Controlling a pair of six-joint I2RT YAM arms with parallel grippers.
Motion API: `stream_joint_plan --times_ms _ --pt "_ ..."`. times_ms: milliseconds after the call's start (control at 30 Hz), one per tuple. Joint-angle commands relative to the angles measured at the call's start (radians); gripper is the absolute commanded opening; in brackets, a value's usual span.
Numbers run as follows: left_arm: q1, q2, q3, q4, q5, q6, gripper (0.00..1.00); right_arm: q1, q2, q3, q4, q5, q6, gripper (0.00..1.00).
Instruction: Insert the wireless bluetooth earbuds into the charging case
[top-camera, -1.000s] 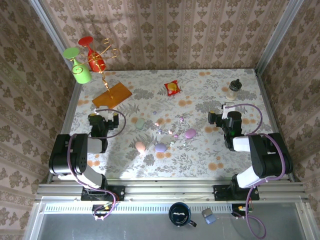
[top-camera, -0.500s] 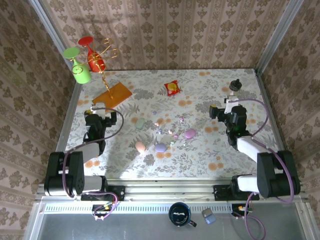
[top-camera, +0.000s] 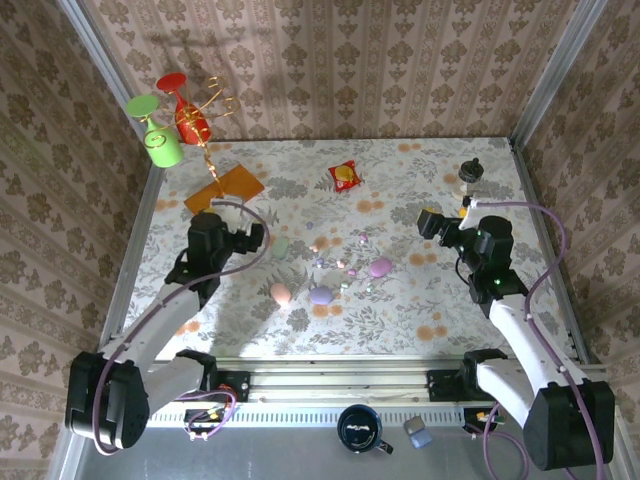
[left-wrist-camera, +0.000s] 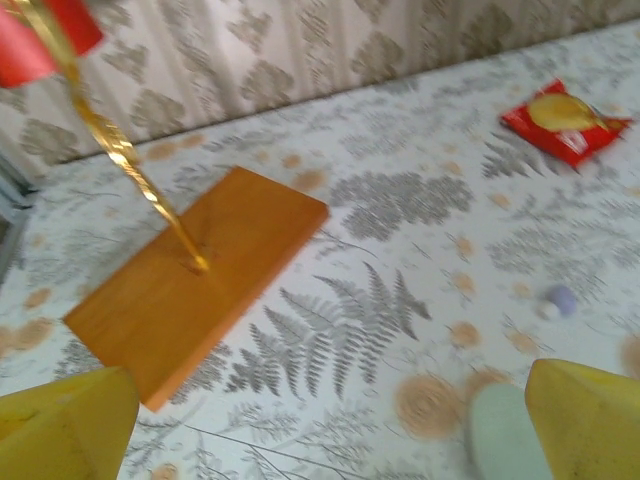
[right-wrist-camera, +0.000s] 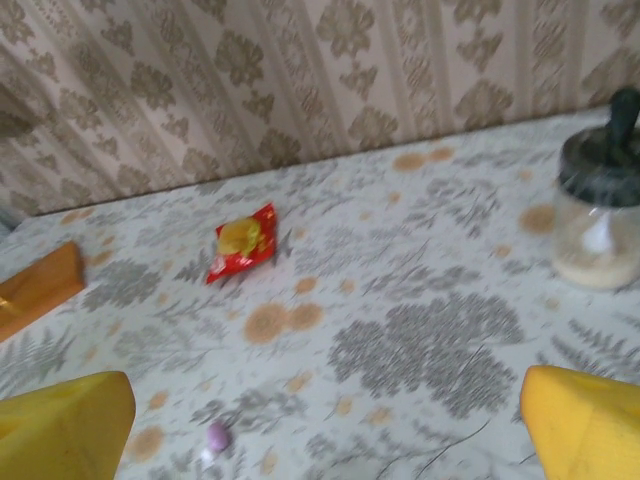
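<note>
Both arms are stretching further out over the tabletop than a second ago, elbows unfolding off the near rail; the cases and earbuds are sitting where they were.

Left gripper is hanging wide open with nothing between its yellow fingers; it's pointing towards the green case, which is lying just beside the right finger in the left wrist view. Right gripper is also gaping open and empty, with the jar standing beyond it to the right.

Earbuds are lying loose mid-tabletop, scattered among four cases and outside them. The green case is lying at the left, the pink case and purple case nearer the arms, the mauve case at the right; all four are looking closed, so I can't tell what they're holding.

The jar is standing upright with its black lid on, something pale filling its bottom part; the snack packet is lying far centre. The dark mug is sitting below the rail, its inside too dark to read; green and red glasses are hanging on the gold rack, far left.
</note>
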Motion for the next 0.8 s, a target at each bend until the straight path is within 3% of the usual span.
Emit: stream_joint_plan --times_ms 0,67,200,433,767 --pt "-0.042 0.054 0.101 -0.268 0.046 0.019 1.0 0.051 -0.001 0.029 -0.147 -0.108 0.07 1.0" --pt "-0.064 0.099 0.142 -0.328 0.061 0.028 1.0 0.104 0.002 0.015 -0.122 -0.161 0.049 1.0" --pt "-0.092 0.194 0.219 -0.41 0.079 0.014 1.0 0.259 0.013 0.014 -0.11 -0.139 -0.026 1.0" --pt "-0.101 0.412 0.391 -0.566 0.08 -0.053 1.0 0.422 0.096 0.032 -0.065 -0.187 -0.045 1.0" --pt "-0.101 0.626 0.499 -0.611 0.182 -0.063 0.92 0.449 0.159 0.052 -0.041 -0.121 -0.035 1.0"
